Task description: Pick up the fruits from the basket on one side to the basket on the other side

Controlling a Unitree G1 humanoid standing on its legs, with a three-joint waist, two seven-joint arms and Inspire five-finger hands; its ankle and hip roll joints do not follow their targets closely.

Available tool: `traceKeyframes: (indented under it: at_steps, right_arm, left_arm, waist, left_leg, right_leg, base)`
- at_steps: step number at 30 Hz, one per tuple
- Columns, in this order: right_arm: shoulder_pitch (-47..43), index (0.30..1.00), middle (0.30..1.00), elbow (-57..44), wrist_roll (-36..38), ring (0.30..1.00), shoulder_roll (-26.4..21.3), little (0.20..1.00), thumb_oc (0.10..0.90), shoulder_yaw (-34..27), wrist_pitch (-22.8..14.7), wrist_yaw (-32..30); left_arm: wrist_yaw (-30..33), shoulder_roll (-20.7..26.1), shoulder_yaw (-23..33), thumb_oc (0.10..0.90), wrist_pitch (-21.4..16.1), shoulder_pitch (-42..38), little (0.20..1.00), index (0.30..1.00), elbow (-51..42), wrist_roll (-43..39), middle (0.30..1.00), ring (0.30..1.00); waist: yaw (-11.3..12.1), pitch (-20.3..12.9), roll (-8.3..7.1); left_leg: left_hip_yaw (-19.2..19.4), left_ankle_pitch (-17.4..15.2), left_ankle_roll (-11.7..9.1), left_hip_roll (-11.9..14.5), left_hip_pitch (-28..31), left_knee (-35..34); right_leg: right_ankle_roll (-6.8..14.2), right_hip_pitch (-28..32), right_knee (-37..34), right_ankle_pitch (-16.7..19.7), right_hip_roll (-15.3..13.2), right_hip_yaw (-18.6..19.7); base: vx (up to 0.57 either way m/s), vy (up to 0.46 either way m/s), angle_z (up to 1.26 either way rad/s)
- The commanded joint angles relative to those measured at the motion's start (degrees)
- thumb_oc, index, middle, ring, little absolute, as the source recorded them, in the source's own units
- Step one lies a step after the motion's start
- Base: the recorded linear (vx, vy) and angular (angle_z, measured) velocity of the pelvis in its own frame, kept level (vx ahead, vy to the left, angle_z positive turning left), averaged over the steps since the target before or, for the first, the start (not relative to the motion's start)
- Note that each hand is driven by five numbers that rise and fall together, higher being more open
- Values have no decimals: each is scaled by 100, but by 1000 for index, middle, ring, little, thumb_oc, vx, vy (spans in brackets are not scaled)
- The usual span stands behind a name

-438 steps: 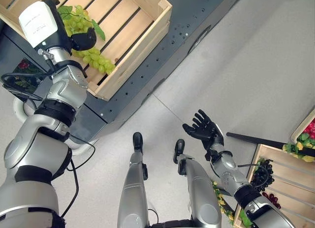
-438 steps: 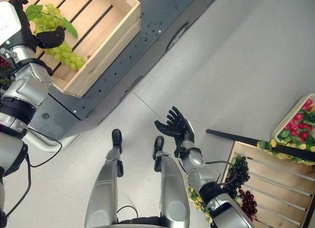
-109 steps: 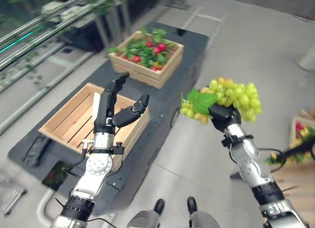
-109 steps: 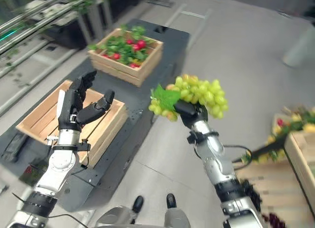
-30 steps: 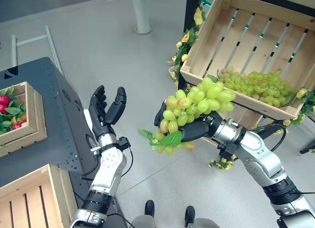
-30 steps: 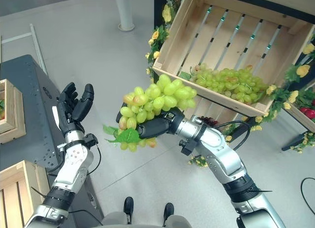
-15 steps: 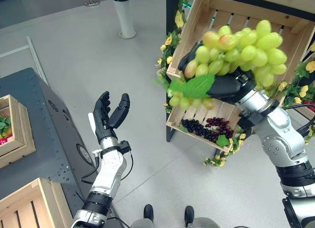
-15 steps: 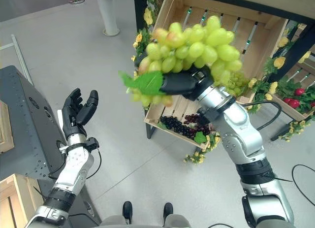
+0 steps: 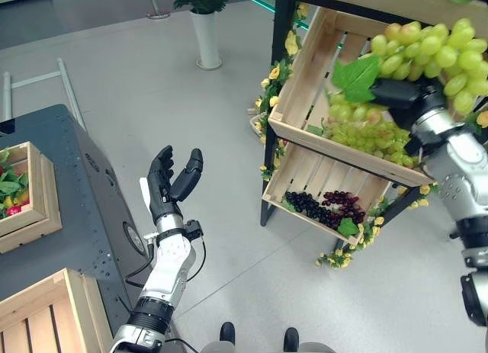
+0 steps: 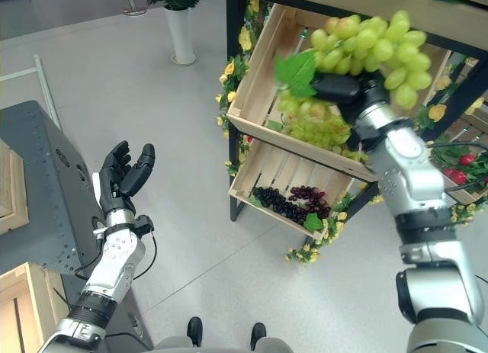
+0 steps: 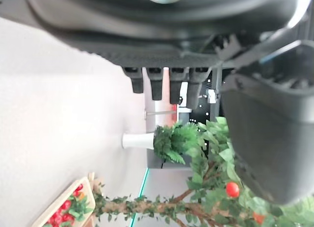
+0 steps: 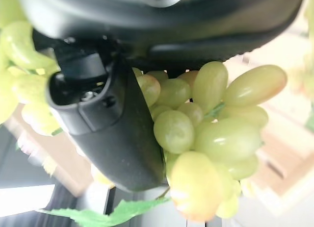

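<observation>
My right hand is shut on a bunch of green grapes with a green leaf, held above the upper wooden crate of a shelf at the right. The right wrist view has the thumb pressed against the grapes. More green grapes lie inside that upper crate. The lower crate holds dark grapes. My left hand is raised at the lower left, open and empty, its fingers straight in the left wrist view.
A dark platform at the left carries a wooden crate of red fruit and leaves and a second wooden crate. A white planter with a green plant stands behind. Yellow flowers trim the shelf frame.
The camera has shifted. My right hand has carried the green grapes up and to the right, over the upper crate. The left hand has stayed raised and open.
</observation>
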Motion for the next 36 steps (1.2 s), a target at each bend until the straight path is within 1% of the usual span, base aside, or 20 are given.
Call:
traceKeyframes:
  at_steps: [1,5,7,9,11,14,16,20,23,24,26,28,31,32,36]
  right_arm:
    - [-1054,300,300,308,436,300,-336,300,400,352,-376,-273]
    - [-1359,300,300,1019,616,300,-306,300,400,529,-238,-466]
    - [-1630,300,300,1491,842,300,-243,300,400,622,46,-636]
    - [-1766,300,300,1746,836,300,-217,300,400,685,170,-684]
    - [-1881,300,300,1939,937,300,-163,300,400,752,213,-791]
    - [-1952,300,300,2183,932,300,-35,300,400,719,347,-783]
    - [-1990,300,300,2363,1021,300,91,300,400,755,381,-834]
    - [-1996,300,300,2701,1054,300,177,300,400,663,450,-785]
    - [-2047,300,300,2955,1048,300,189,300,400,648,613,-715]
    - [-2065,300,300,3068,1050,300,193,300,400,661,749,-613]
    - [-2087,300,300,3303,838,300,170,300,400,705,1295,-33]
    - [-2091,300,300,3436,661,300,149,300,400,888,1611,477]
    - [-2046,300,300,3498,742,300,126,300,400,970,1684,620]
    - [-2057,300,300,3543,713,300,104,300,400,965,1775,683]
    - [-2228,300,300,3678,924,300,76,300,400,981,1718,493]
  left_arm:
    - [-36,522,-466,800,-625,-510,900,900,-76,122,900,900]
    - [-12,585,-558,800,-600,-570,900,900,-109,80,900,900]
    - [23,619,-605,800,-563,-620,900,900,-120,30,900,900]
    - [22,624,-630,800,-566,-644,900,900,-108,2,900,900]
    - [40,613,-653,800,-561,-654,900,900,-117,-20,900,900]
    - [59,598,-693,800,-603,-661,900,900,-65,-39,900,900]
    - [87,569,-725,800,-573,-661,900,900,-72,-23,900,900]
    - [87,599,-752,800,-570,-644,900,900,-42,-73,900,900]
    - [65,620,-765,800,-549,-636,900,900,-60,-89,900,900]
    - [65,628,-775,800,-547,-629,900,900,-56,-87,900,900]
    - [41,656,-769,800,-533,-612,900,900,-67,-104,900,900]
    - [47,658,-767,800,-519,-610,900,900,-66,-105,900,900]
    - [32,695,-772,800,-501,-601,900,900,-71,-127,900,900]
    - [8,714,-766,800,-486,-612,900,900,-62,-134,900,900]
    - [40,722,-817,800,-478,-612,900,900,-106,-120,900,900]
  waist:
    - [194,-867,-376]
    - [280,-823,-375]
    - [323,-815,-368]
    - [341,-808,-361]
    - [354,-806,-347]
    - [377,-796,-325]
    - [416,-784,-304]
    - [474,-776,-283]
    - [514,-770,-271]
    - [522,-769,-269]
    - [542,-760,-272]
    - [551,-746,-286]
    - [550,-736,-305]
    - [545,-739,-316]
    - [553,-730,-323]
  left_leg:
    - [-189,-745,-175,-130,290,24]
    - [-214,-732,-180,-126,302,21]
    - [-232,-728,-184,-133,303,17]
    - [-236,-721,-185,-135,306,16]
    - [-248,-716,-186,-138,308,13]
    - [-251,-717,-184,-142,329,15]
    - [-271,-708,-180,-144,336,13]
    - [-299,-710,-180,-142,356,10]
    - [-323,-704,-181,-143,347,6]
    - [-332,-703,-182,-144,344,6]
    - [-334,-698,-185,-140,331,6]
    - [-335,-682,-183,-141,311,6]
    - [-328,-673,-181,-138,306,6]
    - [-317,-676,-179,-137,307,6]
    - [-301,-681,-175,-132,305,6]
  right_leg:
    - [71,160,11,-31,-245,-51]
    - [50,197,11,-31,-245,-109]
    - [36,202,11,-31,-245,-132]
    - [30,203,11,-25,-248,-145]
    - [20,207,11,-29,-246,-145]
    - [6,231,11,-31,-244,-148]
    - [-4,248,11,-34,-252,-161]
    - [-7,287,11,-47,-267,-202]
    - [-7,290,11,-47,-278,-230]
    - [-8,288,11,-47,-278,-232]
    - [-10,280,11,-49,-282,-254]
    - [-11,267,11,-40,-286,-261]
    - [-14,268,11,-35,-286,-276]
    - [-10,267,11,-35,-283,-268]
    - [-12,257,11,-31,-274,-255]
  base:
    - [-28,5,3]
    - [-29,2,3]
    - [-31,7,6]
    - [-21,17,9]
    - [-8,24,7]
    - [7,28,5]
    - [0,0,0]
    - [0,0,0]
    - [15,8,3]
    - [0,0,0]
    - [0,0,0]
    - [0,0,0]
    - [0,0,0]
    - [0,0,0]
    - [0,0,0]
